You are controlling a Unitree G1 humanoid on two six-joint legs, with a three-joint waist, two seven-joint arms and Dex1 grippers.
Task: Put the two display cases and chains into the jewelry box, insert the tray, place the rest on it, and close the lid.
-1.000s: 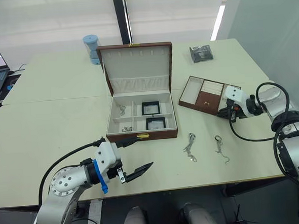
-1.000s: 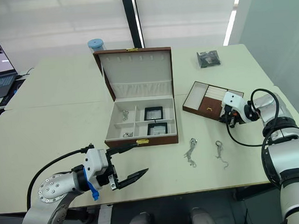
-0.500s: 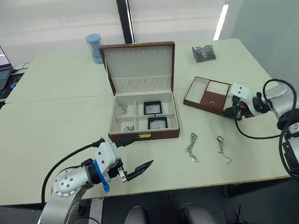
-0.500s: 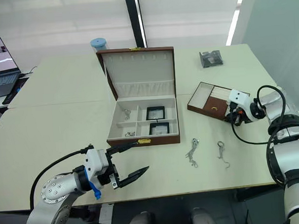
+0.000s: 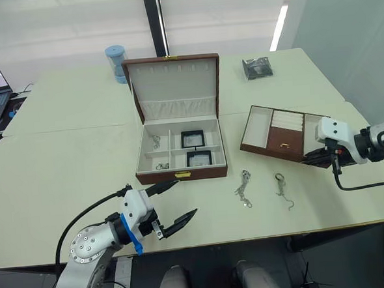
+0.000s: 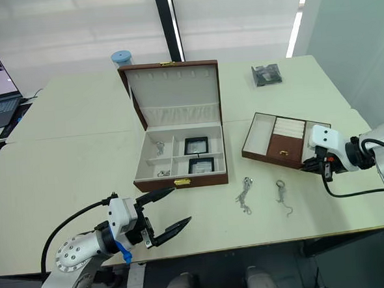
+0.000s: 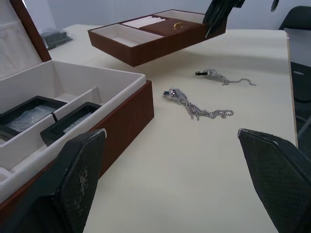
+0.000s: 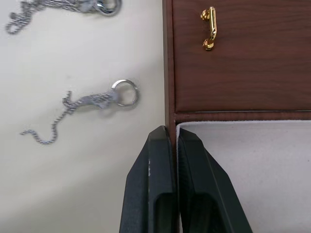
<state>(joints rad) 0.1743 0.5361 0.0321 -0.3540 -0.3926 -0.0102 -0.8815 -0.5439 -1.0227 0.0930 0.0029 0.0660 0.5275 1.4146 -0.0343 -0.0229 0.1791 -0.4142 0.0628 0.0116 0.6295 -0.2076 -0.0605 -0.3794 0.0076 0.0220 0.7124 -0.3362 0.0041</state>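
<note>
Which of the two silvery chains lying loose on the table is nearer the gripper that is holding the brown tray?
The thinner silvery chain with the round ring end, on the right gripper's side. The bunched chain lies farther off, toward the reddish-brown jewelry box.

Head views look down from above onto the same surface [image 5: 62, 158]. Left wrist view skims low across it; right wrist view looks straight down, close on the tray [image 8: 243, 68], shared with both.

jewelry box [image 5: 181, 175] reddish-brown, cream lining | tray [image 5: 280, 142] brown | chains [image 5: 243, 188] silvery
</note>
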